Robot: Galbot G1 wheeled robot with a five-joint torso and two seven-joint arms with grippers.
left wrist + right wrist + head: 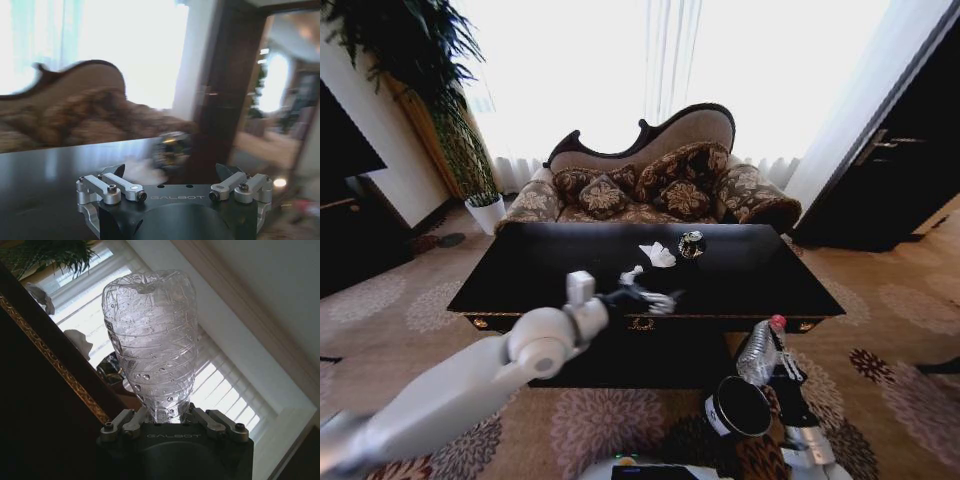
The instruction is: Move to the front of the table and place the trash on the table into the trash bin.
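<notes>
Trash bin (738, 408) sits on the carpet nearest the robot, just in front of the table's right end. Right gripper (782, 362) hangs above and just beside the bin, fingers clamped on the clear bottle (760, 350) (red cap up, body tilted). Left gripper (660, 299) reaches over the table's (760, 280) front edge, fingers spread apart, holding nothing. One paper wad (631, 272) lies just beside it; farther back a second wad (658, 255) and the dark round object (692, 244) lie side by side. Patterned sofa (650, 185) behind.
</notes>
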